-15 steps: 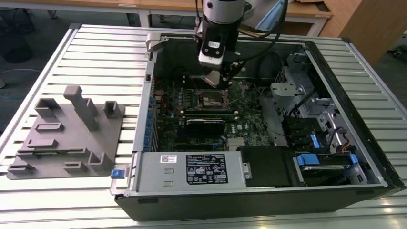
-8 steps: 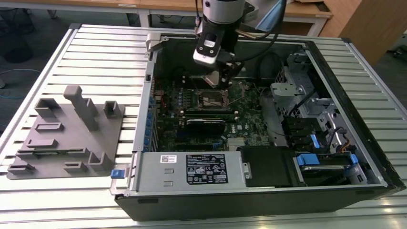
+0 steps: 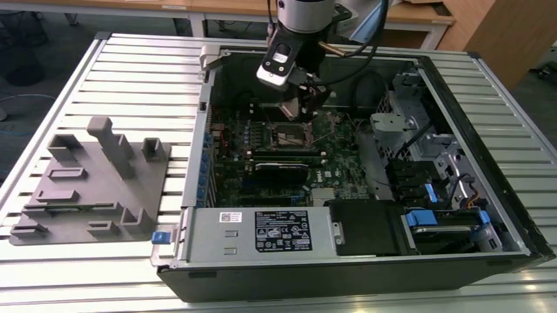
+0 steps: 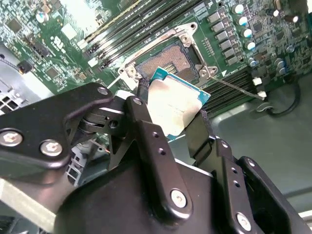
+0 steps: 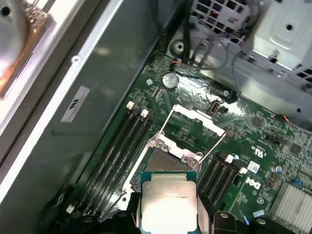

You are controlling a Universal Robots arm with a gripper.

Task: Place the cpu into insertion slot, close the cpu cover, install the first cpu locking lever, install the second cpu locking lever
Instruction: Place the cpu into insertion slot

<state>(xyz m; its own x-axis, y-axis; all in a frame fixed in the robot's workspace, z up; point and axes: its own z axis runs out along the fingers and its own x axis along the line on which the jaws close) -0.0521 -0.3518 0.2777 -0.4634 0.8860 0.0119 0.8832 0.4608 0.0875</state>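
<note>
1. I see the cpu (image 4: 178, 105) pinched by its opposite edges in the end effector (image 4: 170, 122), fingers (image 4: 141, 117) closed onto it, metal top facing the cameras in both wrist views.
2. The cpu hangs just above the insertion slot (image 4: 168, 61) and is not seated; the slot's dark contact bed lies bare.
3. In the first wrist view the cpu cover (image 5: 200, 117) appears swung up off the insertion slot (image 5: 163, 161), with thin wire levers raised at either side.
4. Long black memory slots (image 5: 119, 146) run beside the insertion slot on the green board (image 5: 253, 131).
5. The exterior view gives me what the wrist cameras cannot: the end effector (image 3: 301, 104) reaches down into an open computer case (image 3: 200, 130) lying on the slatted bench (image 3: 113, 72), over the insertion slot (image 3: 291, 137).
6. A labelled power supply (image 3: 261, 231) sits at the case's near end.
7. A grey holder tray (image 3: 96, 182) lies on the bench at the exterior view's left, apart from the case.
</note>
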